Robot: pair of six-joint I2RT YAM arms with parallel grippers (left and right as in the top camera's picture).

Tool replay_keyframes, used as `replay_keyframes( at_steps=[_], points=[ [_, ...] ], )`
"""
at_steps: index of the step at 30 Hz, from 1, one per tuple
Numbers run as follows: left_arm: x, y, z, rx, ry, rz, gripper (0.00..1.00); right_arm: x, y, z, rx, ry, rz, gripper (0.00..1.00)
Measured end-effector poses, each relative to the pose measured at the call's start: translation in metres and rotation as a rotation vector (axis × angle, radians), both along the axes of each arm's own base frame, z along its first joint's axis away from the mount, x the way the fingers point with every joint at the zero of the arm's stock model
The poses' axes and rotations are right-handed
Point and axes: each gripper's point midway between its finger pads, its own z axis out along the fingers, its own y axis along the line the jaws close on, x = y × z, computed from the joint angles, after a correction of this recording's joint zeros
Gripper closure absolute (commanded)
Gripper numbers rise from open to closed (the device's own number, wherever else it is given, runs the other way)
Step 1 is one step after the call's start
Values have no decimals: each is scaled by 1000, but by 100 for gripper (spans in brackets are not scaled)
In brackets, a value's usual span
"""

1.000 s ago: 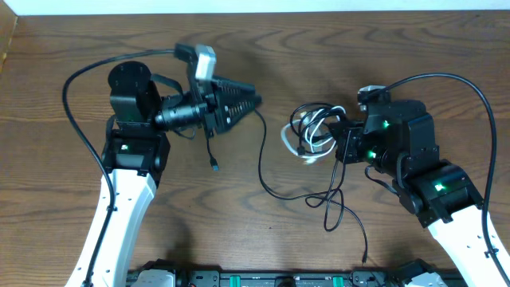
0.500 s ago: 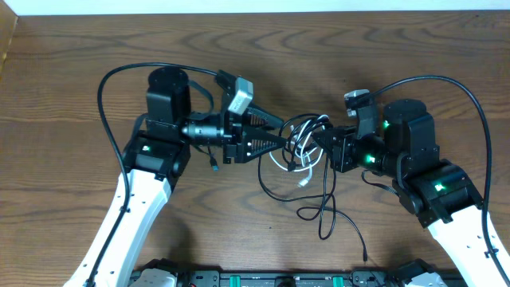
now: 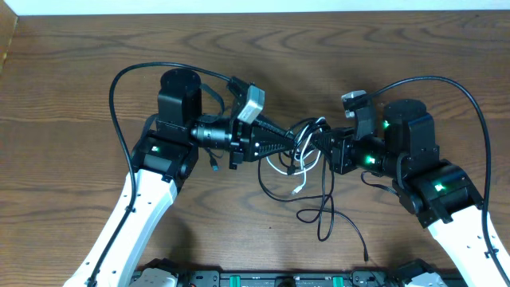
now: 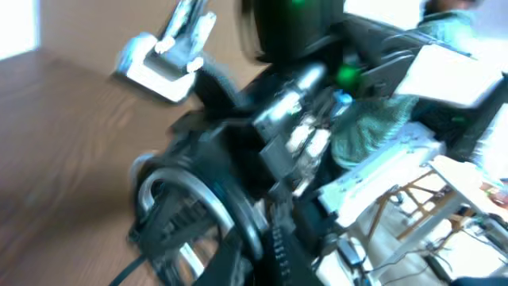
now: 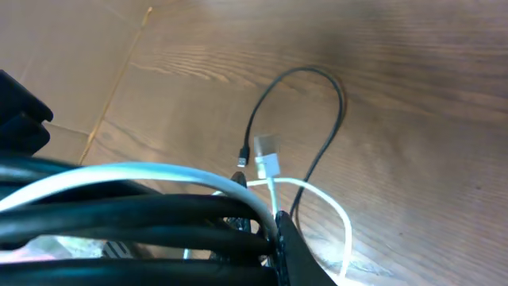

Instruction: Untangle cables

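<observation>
My left hand [image 3: 296,147] and my right hand [image 3: 317,142] meet tip to tip above the middle of the bench [image 3: 72,96], and the knot of cables [image 3: 307,137] sits bunched between them. My left hand is clenched with its tips in the knot. The view from that wrist is too blurred to tell me which strand it has caught.

My right hand is clenched on the same bundle. From that wrist I see several black strands and one white strand running side by side across the frame, pressed against one of my fingers [image 5: 295,258].

The white cable [image 3: 278,167] loops out below my left fingertips, and its plug end [image 3: 296,191] hangs toward the near side of both hands. In the right wrist view that white plug [image 5: 266,157] dangles just beyond my right hand, with a small black plug [image 5: 243,159] right beside it.

The black cables [image 3: 327,209] trail away from the knot toward the near edge of the bench. One curves under my left hand, and another snakes off below my right hand to a loose end [image 3: 365,257] lying well apart from both hands.
</observation>
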Motion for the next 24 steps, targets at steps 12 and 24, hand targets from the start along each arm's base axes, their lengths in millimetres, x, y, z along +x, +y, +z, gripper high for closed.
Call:
replay_keyframes(
  at_steps=[12,24],
  points=[
    [-11,-2,6,-30,-30,-69,76,-3,2,2,12,3,17,99],
    [-14,-9,0,-2,16,-62,73,-1,1,0,3,3,6,99]
  ],
)
